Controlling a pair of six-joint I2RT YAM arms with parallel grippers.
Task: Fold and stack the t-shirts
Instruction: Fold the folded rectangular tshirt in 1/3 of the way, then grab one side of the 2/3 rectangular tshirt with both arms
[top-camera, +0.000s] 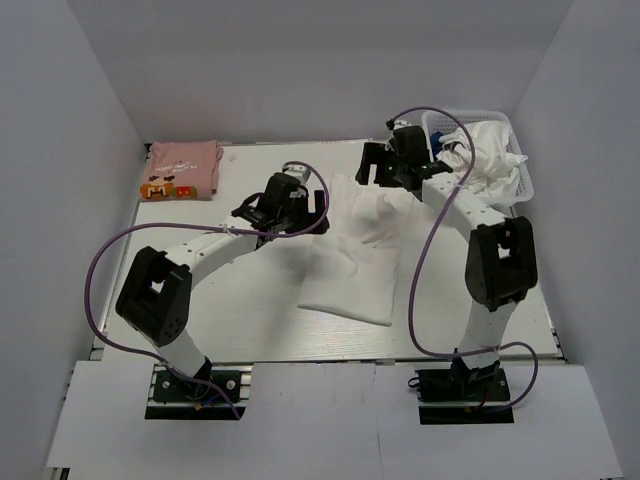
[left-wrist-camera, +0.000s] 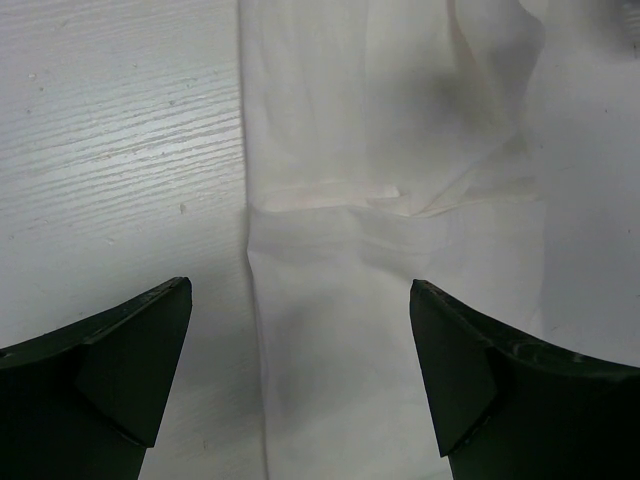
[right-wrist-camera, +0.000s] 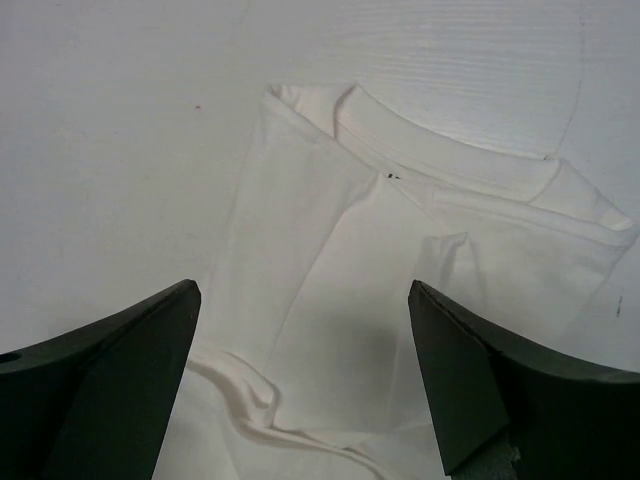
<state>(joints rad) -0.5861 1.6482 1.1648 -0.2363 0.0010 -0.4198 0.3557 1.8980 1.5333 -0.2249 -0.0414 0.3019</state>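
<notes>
White desk (top-camera: 220, 300), white walls: white t-shirt (top-camera: 350, 260) lies centre, partly folded; pink t-shirt (top-camera: 184, 165) sits folded at the far-left corner. Left tool (left-wrist-camera: 300, 300) and right tool (right-wrist-camera: 305, 300) hover over the white one, jaws apart, gripping nothing. Mesh basket (top-camera: 524, 180) stands far right.

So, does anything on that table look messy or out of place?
Yes. The white cotton t-shirt mid-table lies crooked and creased, only partly folded, unlike the neatly folded pink t-shirt at the far left corner. White cloth also spills over the rim of the white mesh basket.
</notes>
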